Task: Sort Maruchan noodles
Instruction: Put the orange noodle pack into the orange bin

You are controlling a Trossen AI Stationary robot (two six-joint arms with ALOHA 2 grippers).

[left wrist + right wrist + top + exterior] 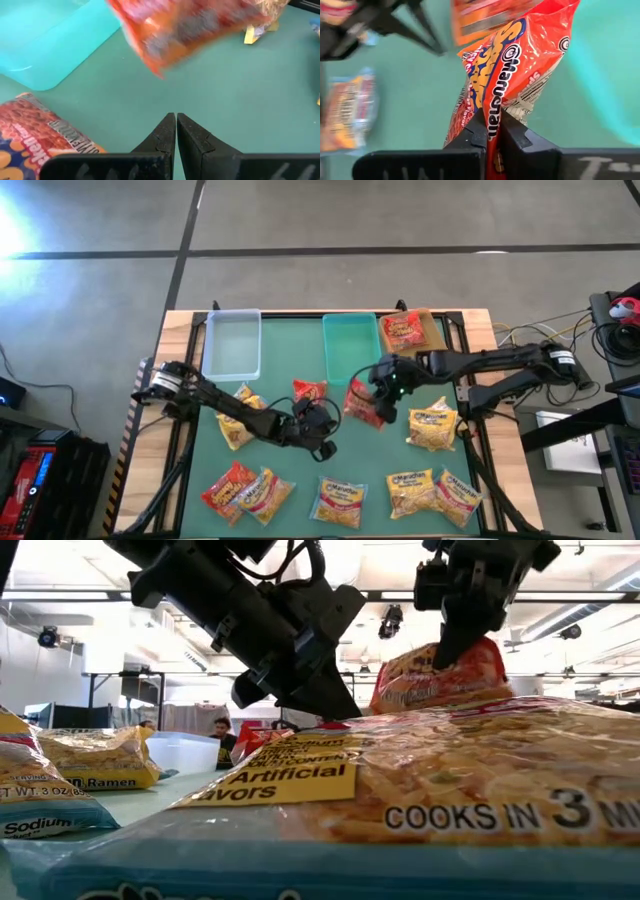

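My right gripper (385, 380) is shut on a red Maruchan packet (364, 402) in front of the teal bin (350, 345). In the low view this packet (440, 680) hangs under the gripper (452, 652). My left gripper (318, 428) is shut on nothing and hovers mid-table beside another red packet (309, 390). In its wrist view the shut fingertips (176, 120) point at bare mat. One red packet (403, 332) lies in the tan bin (432, 330). Several yellow and red packets lie flat along the near edge and at both sides. My right gripper pinches the red packet between its two fingers at one end edge (492, 122), coming from above and pointing down. The packet hangs crumpled below the fingers (445, 645). Its lower end is hidden behind the near yellow packet in the low view.
The clear bin (232, 345) stands at the far left, next to the teal bin. A yellow packet (432, 427) lies right of my right gripper, another (240, 415) under the left arm. A big yellow packet (420, 800) fills the low view's foreground. A person (224, 730) sits in the room behind.
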